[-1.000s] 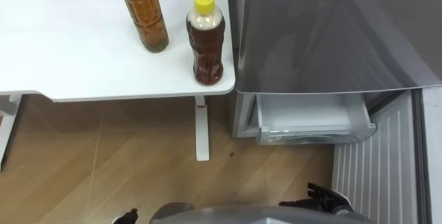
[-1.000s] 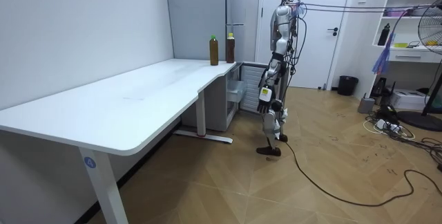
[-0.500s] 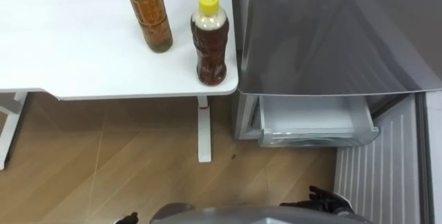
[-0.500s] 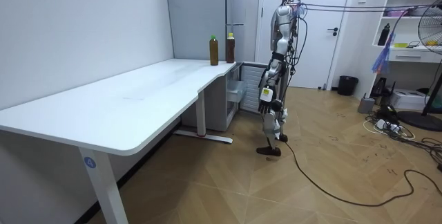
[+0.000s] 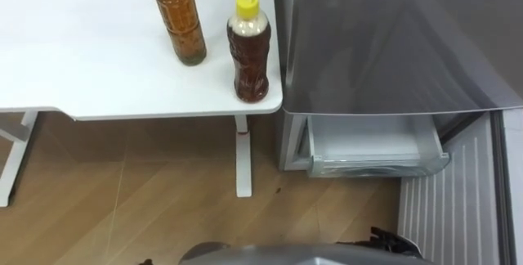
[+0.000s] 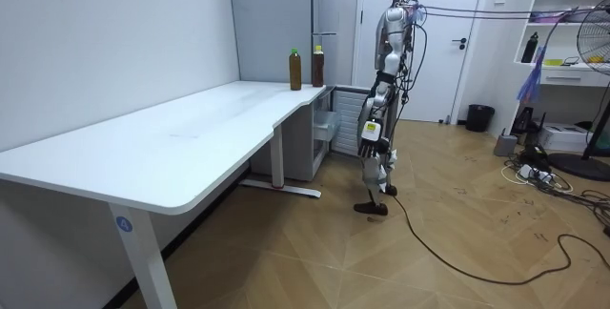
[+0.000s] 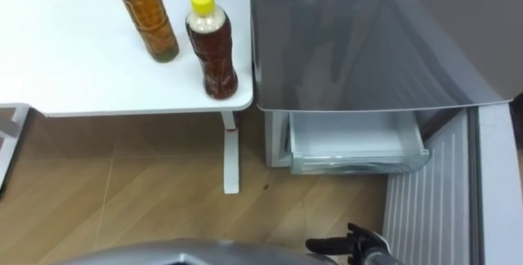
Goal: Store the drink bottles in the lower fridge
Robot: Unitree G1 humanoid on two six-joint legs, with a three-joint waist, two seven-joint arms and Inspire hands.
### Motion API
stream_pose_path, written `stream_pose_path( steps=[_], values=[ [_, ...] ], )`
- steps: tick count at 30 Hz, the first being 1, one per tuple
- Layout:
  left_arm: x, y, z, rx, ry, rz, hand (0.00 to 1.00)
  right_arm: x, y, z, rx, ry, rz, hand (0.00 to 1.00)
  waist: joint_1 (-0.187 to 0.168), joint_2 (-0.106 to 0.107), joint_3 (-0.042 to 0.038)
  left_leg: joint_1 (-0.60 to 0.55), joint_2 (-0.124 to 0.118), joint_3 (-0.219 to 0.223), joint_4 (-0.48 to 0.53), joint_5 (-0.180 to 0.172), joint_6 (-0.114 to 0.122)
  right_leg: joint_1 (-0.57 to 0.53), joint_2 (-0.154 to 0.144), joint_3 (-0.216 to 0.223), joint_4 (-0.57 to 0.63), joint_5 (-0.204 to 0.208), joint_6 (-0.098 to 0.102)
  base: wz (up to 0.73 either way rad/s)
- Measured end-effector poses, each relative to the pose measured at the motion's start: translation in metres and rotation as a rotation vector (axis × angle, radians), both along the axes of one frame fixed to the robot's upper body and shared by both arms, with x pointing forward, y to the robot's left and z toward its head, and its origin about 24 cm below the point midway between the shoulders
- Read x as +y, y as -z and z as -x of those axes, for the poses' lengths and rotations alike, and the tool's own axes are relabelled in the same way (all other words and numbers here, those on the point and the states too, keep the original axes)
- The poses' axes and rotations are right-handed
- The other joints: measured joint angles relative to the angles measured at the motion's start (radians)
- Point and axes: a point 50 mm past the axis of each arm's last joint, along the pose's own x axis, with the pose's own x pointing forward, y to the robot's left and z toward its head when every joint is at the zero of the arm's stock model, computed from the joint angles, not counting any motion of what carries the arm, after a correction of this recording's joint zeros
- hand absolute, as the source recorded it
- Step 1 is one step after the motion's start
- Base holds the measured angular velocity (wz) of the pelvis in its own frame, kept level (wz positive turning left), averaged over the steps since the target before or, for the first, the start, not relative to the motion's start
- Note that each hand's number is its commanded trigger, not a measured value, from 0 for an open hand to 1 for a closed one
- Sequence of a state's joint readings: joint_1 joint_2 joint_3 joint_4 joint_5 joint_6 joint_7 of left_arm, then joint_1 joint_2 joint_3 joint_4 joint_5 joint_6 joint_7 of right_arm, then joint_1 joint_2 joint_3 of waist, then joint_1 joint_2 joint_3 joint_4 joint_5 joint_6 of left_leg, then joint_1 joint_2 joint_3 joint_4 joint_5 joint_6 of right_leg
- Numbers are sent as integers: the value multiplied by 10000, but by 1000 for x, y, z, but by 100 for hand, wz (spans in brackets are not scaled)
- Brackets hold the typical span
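Landmark: lower drawer (image 5: 372,144) of the fridge (image 5: 392,36), pulled out and empty as far as can be seen.
Drinks: both on the tabletop (image 5: 82,69), up and to the left of the drawer. Neither is in it yet.
Yellow-capped bottle (image 5: 249,50): upright at the tabletop corner, the closer of the two to the drawer.
Green-capped bottle (image 5: 181,20): upright, just beyond the yellow one, further left of the drawer.
Right hand (image 7: 351,244): low on the robot's side of the drawer, fingers loose, carrying nothing.
Left hand (image 5: 146,262): a sliver at the picture's lower edge, well left of the drawer. Its fingers are set open.
Stance: room view has the robot upright before the fridge, arms hanging.
Key relation: bottles lie ahead, above and left of the right hand. The left hand lines up more nearly under them, so that arm likely has the straighter reach. Upright axis suits a side-on grasp.
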State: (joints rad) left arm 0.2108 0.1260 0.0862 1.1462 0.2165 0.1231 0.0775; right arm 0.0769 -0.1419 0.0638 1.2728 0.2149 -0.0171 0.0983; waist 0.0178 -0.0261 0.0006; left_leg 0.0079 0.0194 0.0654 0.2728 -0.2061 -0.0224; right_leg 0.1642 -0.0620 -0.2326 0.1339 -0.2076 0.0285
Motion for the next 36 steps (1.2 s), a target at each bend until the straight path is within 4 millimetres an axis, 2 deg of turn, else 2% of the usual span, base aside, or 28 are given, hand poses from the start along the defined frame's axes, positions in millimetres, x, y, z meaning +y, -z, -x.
stream_pose_path(
  steps=[6, 10, 15, 20, 23, 25, 27, 33, 36],
  values=[
    [7, -2, 0, -810, -2826, -657, 0, -1, 1, 3, 254, 298, 41, 0, 10, -4, 4, 11, -84, -127, -38, 7, 23, 43, -54, -80, -6, -23, 39, 5],
    [19, -9, -9, -2147, -5743, -1266, 0, -1, 1, 4, 269, 443, 52, 0, 145, 32, -16, 51, -108, -130, -27, -13, 56, 103, -76, -177, 0, -28, 47, 4],
    [35, -18, -18, -3342, -7285, -2507, 0, -2, 1, 7, 226, 522, 130, 0, 148, 65, -10, 232, -119, -113, -195, -11, 60, 175, -84, -127, -1, -33, 56, -4],
    [50, -35, -42, -4846, -7716, -3782, 0, -6, -1, 9, -45, 567, 261, 0, 164, 128, -21, 240, -128, -145, -215, -8, 63, 171, -80, -129, 5, -33, 55, 0],
    [61, -56, -67, -6503, -8045, -4507, 0, -9, -3, 11, -252, 759, 334, 0, 163, 140, -25, 214, -140, -174, -204, -8, 63, 175, -81, -148, -4, -33, 56, 0],
    [68, -79, -90, -8280, -8267, -4964, 0, -10, -3, 11, -300, 726, 424, 0, 188, 128, -18, 220, -142, -170, -206, -9, 64, 164, -82, -122, 0, -33, 56, 0],
    [71, -94, -103, -9440, -8462, -5274, 0, -11, -3, 9, -364, 627, 497, 0, 214, 136, -15, 235, -142, -144, -241, -9, 64, 134, -82, -49, 2, -34, 58, -9],
    [74, -124, -122, -11387, -8921, -5750, 0, -12, -5, 15, -544, 437, 679, 0, 343, 206, -25, 337, -147, -102, -366, -5, 71, 93, -73, 129, 19, -33, 57, -7],
    [75, -151, -136, -12873, -8847, -5542, 0, -14, -5, 19, -495, 552, 742, 0, 424, 209, -23, 385, -147, -116, -376, -6, 70, 137, -70, 130, 26, -31, 54, 0]
  ],
)
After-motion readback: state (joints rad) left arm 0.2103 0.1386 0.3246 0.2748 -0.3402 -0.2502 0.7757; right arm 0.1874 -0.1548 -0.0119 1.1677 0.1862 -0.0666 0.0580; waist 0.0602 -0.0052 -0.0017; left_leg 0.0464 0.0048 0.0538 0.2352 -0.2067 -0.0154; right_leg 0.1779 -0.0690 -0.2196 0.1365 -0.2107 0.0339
